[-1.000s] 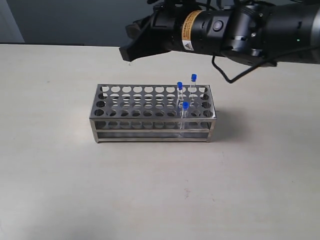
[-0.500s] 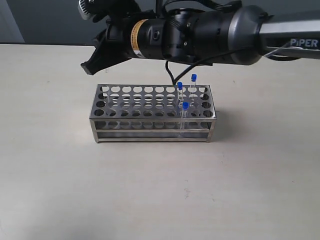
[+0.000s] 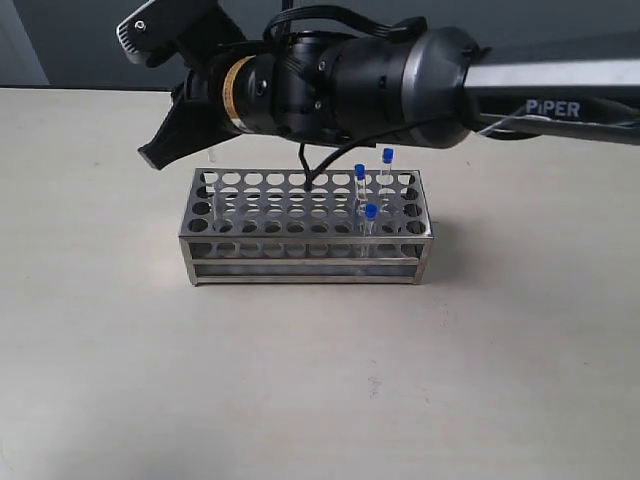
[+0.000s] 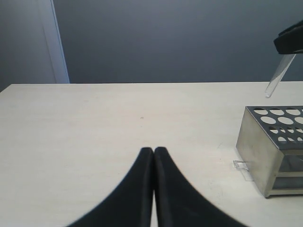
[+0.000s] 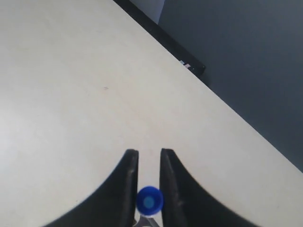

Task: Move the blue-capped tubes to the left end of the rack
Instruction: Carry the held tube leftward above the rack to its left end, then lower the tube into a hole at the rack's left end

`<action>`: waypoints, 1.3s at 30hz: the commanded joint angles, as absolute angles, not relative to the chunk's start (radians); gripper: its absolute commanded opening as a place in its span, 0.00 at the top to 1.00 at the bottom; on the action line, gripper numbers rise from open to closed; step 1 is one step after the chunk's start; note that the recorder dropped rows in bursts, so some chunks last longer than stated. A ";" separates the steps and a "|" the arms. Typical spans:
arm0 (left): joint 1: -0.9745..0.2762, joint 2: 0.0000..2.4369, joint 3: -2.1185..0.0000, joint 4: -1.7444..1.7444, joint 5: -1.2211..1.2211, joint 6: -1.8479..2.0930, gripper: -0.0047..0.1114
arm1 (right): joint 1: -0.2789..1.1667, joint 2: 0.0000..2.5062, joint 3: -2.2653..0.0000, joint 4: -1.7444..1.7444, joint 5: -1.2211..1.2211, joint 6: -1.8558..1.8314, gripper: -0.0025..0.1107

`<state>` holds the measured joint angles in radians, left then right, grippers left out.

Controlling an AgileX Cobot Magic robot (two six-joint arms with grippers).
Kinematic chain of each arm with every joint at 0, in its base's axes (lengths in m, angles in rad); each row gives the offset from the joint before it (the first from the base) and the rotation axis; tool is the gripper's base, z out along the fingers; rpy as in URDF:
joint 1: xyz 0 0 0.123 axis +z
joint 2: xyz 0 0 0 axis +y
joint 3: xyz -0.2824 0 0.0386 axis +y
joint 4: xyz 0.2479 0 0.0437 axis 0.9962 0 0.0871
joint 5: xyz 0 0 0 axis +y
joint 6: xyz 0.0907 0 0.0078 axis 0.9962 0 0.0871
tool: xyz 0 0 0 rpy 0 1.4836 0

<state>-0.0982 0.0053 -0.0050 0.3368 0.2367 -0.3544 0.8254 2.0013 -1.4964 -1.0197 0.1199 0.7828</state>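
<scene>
The shiny steel rack point(image 3: 300, 238) stands mid-table; its end wall point(image 4: 258, 151) shows in the left wrist view. Three blue-capped tubes point(image 3: 360, 172) point(image 3: 387, 156) point(image 3: 371, 212) stand in holes at its right end. My right gripper point(image 3: 152, 156) has reached across over the rack's left end and is shut on another blue-capped tube. That tube's clear body point(image 3: 212, 168) point(image 4: 279, 75) hangs tilted just above the left-end holes. Its blue cap point(image 5: 149, 201) sits between the right gripper's point(image 5: 148, 152) fingers. My left gripper point(image 4: 154, 150) is shut and empty, low over the table left of the rack.
A small patch of reflected light lies on the table by the rack's left foot. The right arm's thick black body point(image 3: 340, 85) spans above the rack's back rows. A dark wall point(image 4: 165, 42) stands behind the table's far edge.
The right arm has swept left along the rack with the tube, from above the middle to above the left end. The three tubes in the rack have not moved.
</scene>
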 commanded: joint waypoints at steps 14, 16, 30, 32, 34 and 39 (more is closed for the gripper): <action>-0.104 0.000 -0.002 0.332 0.232 -0.357 0.96 | 0.850 2.034 -1.500 -0.903 0.193 0.708 0.99; -0.104 0.000 -0.002 0.332 0.232 -0.357 0.96 | 0.850 2.054 -1.500 -0.909 0.187 0.707 0.99; -0.104 0.000 -0.002 0.332 0.232 -0.357 0.96 | 0.850 2.033 -1.502 -0.939 0.168 0.710 0.99; -0.104 0.000 -0.002 0.332 0.232 -0.357 0.96 | 0.850 2.033 -1.502 -0.935 0.168 0.710 0.99; -0.104 0.000 -0.002 0.332 0.232 -0.357 0.96 | 0.850 2.033 -1.502 -0.933 0.168 0.710 0.99; -0.104 0.000 -0.002 0.332 0.232 -0.357 0.96 | 0.850 2.029 -1.502 -0.933 0.164 0.710 0.99</action>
<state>-0.0982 0.0053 -0.0050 0.3368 0.2367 -0.3544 0.8503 2.0411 -1.5084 -0.9464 0.1596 0.7046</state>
